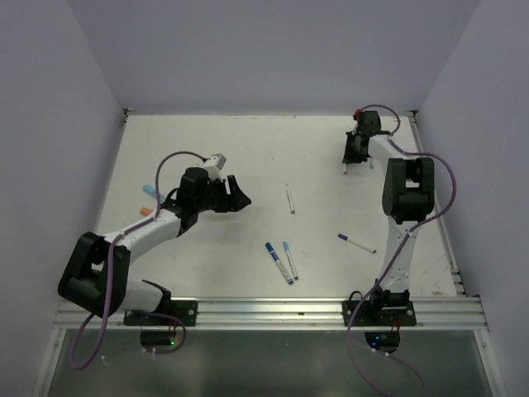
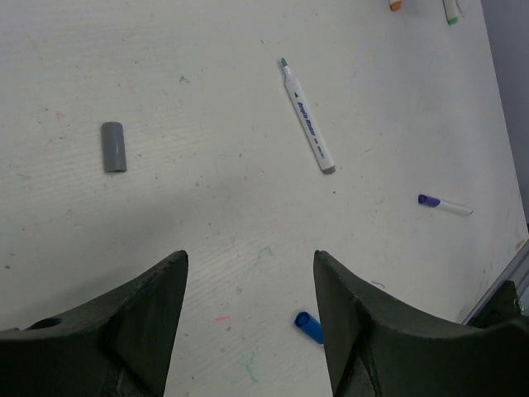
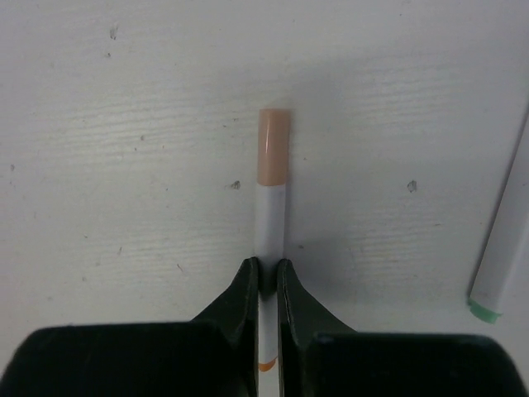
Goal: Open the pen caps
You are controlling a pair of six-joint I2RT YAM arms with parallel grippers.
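- Table (image 1: 207,157): a white, scuffed, flat top. No tray, box or other container shows on it, so the pens and caps lie straight on the surface.
- Right gripper (image 3: 266,265): at the far right corner, its jaws are clamped on the white barrel of the orange-capped pen (image 3: 271,211), just behind the cap.
- Left gripper (image 2: 248,258): its jaws stand wide apart with nothing between them. It hovers over the left-middle of the table, well apart from the held pen.
- Loose pens: a grey-tipped pen (image 2: 306,116) lies uncapped mid-table, with the blue pens (image 1: 279,262) side by side nearer the arms. A purple pen (image 1: 355,242) lies to their right, and a green-ended pen (image 3: 500,256) lies near the held one.
- Peach cap (image 3: 274,147): it is seated on the held pen and stands clear of the jaws. It is probably light, stiff, smooth plastic with a friction fit, so it wants a pinch across its middle and a straight pull along the barrel.
- Grey cap (image 2: 114,146): already off and lying alone, it would likely roll if nudged.
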